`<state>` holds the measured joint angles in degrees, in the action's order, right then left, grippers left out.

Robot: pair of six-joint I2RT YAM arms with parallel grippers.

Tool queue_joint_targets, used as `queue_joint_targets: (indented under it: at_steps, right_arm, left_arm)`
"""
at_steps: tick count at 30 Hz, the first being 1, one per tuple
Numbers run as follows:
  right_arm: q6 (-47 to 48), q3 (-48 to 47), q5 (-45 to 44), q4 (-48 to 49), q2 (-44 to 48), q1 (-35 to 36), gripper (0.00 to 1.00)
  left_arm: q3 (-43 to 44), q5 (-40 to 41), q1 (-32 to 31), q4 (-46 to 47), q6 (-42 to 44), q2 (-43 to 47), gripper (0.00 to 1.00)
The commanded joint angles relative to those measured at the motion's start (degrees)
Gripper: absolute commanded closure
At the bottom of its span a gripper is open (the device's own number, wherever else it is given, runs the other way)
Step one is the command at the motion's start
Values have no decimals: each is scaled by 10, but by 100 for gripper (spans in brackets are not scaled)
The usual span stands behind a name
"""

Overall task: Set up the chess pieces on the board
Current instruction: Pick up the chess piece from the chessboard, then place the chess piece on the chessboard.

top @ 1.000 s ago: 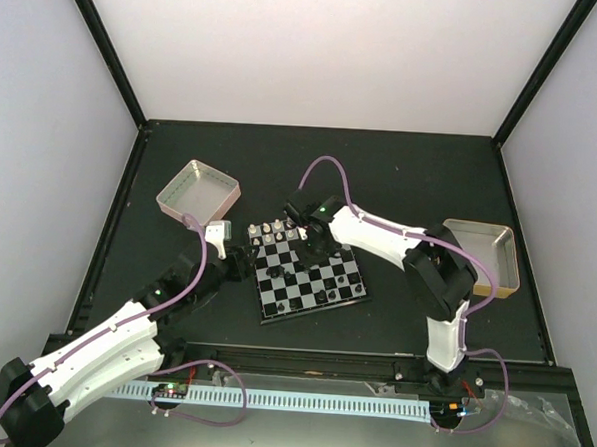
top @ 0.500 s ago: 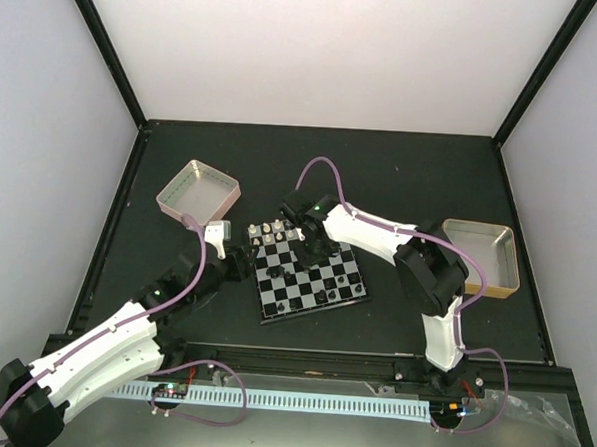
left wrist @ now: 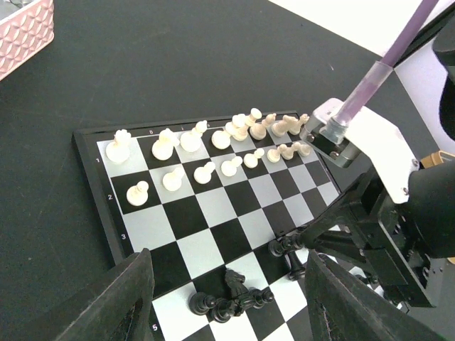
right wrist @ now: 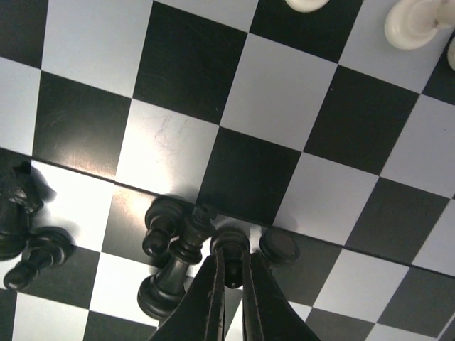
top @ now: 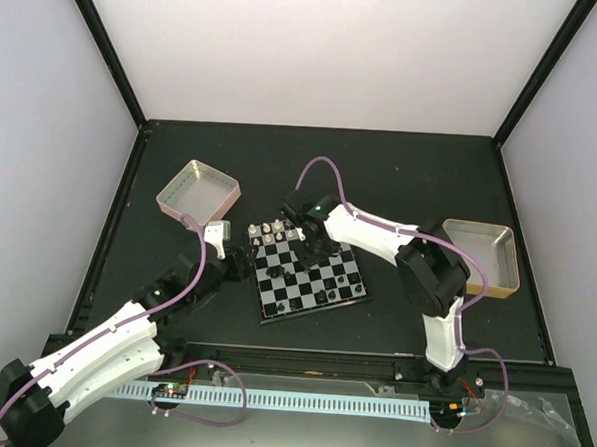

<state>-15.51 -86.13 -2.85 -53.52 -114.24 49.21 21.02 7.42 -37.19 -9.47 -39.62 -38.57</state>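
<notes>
The right arm rises from its base at the near edge of the table (top: pixel 401 179), bends at a raised elbow above the table's right side, and runs its forearm leftward and down so that the wrist hangs over the far half of the board (top: pixel 285 295). The right gripper (right wrist: pixel 231 261) points almost straight down at the squares. Its two fingers (right wrist: pixel 202 305) are drawn close together and pinch one upright black piece (right wrist: pixel 229 240), whose round head shows between the tips, so the pincer is clenched on that piece. Other black pieces (right wrist: pixel 170 249) crowd just beside the held one, some upright and some lying on their sides, near the middle of the board. The left arm lies low and stretches diagonally from its base at the near left corner toward the board. Its wrist stops just off the board's left edge and is tilted to look across the squares. The left gripper (left wrist: pixel 227 277) is released: the two fingers stand wide apart at either side of the left wrist view and grasp nothing. The white pieces (left wrist: pixel 205 172) stand in two rows along the board edge farthest from the robot. The board rests flat on the table between the two arms, with a pink-sided tray (top: pixel 184 213) to its far left and a tan-sided tray (top: pixel 482 253) well apart to its right.
</notes>
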Motion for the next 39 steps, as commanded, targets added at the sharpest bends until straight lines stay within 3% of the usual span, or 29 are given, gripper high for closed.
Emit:
queue_joint_targets:
  at_steps: [1,15,39]
  right_arm:
    - [-6,17,-6,5,44,3,99]
    - [-20,107,33,1,123,23,98]
    - [-18,110,38,-4,85,45,93]
  left_arm:
    - [-1,4,3,2,2,10,40]
    - [-3,0,4,12,-1,2,40]
    - [-2,-3,4,13,-1,2,40]
